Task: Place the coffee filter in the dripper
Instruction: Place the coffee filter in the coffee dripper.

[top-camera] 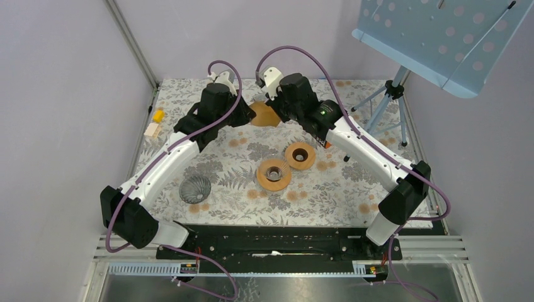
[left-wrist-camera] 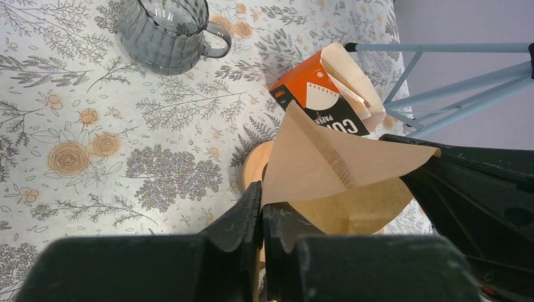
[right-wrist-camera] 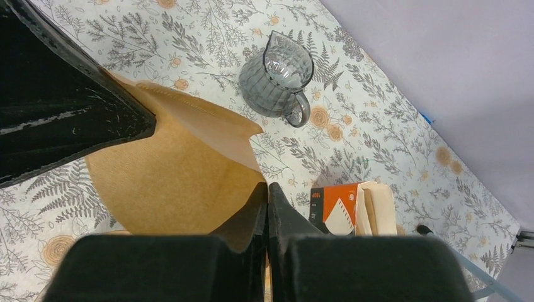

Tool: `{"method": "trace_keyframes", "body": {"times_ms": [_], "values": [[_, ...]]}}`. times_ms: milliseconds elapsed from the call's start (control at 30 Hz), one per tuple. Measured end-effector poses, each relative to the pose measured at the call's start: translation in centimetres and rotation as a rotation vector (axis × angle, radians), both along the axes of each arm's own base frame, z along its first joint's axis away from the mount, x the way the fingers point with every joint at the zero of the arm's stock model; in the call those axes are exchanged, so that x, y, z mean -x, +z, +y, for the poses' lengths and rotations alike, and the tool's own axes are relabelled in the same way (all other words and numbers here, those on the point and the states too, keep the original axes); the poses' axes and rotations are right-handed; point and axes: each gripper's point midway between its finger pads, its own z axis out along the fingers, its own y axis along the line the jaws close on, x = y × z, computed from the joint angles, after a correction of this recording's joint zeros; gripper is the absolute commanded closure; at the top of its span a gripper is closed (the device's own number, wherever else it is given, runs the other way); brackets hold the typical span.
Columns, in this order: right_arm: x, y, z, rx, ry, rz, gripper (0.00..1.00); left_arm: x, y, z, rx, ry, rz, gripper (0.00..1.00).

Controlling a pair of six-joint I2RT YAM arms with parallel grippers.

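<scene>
A brown paper coffee filter (top-camera: pixel 264 115) hangs in the air at the back middle of the table, held between both grippers. My left gripper (top-camera: pixel 250 113) is shut on one edge of it (left-wrist-camera: pixel 327 157). My right gripper (top-camera: pixel 278 112) is shut on the opposite edge (right-wrist-camera: pixel 170 170). The left wrist view shows its jaws (left-wrist-camera: pixel 261 195) pinching the paper, and the right wrist view shows the same (right-wrist-camera: pixel 267 187). Two round wooden-collared drippers (top-camera: pixel 274 174) (top-camera: pixel 300 155) sit on the table nearer to me, apart from the filter. A wooden rim (left-wrist-camera: pixel 255 167) shows below the filter.
A ribbed glass bowl (top-camera: pixel 194 189) stands front left. An orange and black filter box (left-wrist-camera: pixel 321 94) lies under the right arm. A yellow piece (top-camera: pixel 157 115) and a wooden block (top-camera: pixel 151 130) lie at the left edge. A stand's tripod (top-camera: pixel 387 104) is back right.
</scene>
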Motion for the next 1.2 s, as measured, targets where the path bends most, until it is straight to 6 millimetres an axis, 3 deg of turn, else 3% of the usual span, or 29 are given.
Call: {"method": "trace_keyframes", "body": {"times_ms": [100, 267, 367, 567, 700, 833, 1100, 1200], "values": [[0.0, -0.2, -0.1, 0.007, -0.001, -0.002, 1.0, 0.0, 0.0, 0.0, -0.003, 0.0, -0.002, 0.76], [0.4, -0.6, -0.7, 0.024, 0.003, -0.002, 1.0, 0.0, 0.1, -0.1, -0.004, -0.041, -0.017, 0.37], [1.0, -0.6, -1.1, 0.018, 0.026, 0.002, 1.0, 0.3, 0.2, 0.1, 0.008, -0.101, -0.032, 0.24], [2.9, 0.3, -1.3, 0.0, 0.138, 0.013, 1.0, 1.4, 1.0, 2.0, -0.008, -0.234, -0.088, 0.17], [5.6, 0.6, -1.2, 0.008, 0.276, 0.045, 1.0, 3.2, 1.7, 3.5, -0.068, -0.349, -0.143, 0.14], [8.3, -0.3, -1.4, 0.042, 0.397, 0.106, 1.0, 6.0, 2.2, 4.2, -0.142, -0.519, -0.196, 0.01], [10.3, -2.2, -1.9, 0.089, 0.47, 0.187, 1.0, 12.4, 3.2, 3.8, -0.203, -0.867, -0.309, 0.01], [11.0, -2.5, -1.8, 0.086, 0.508, 0.21, 1.0, 13.6, 3.1, 3.9, -0.214, -0.926, -0.327, 0.01]]}}
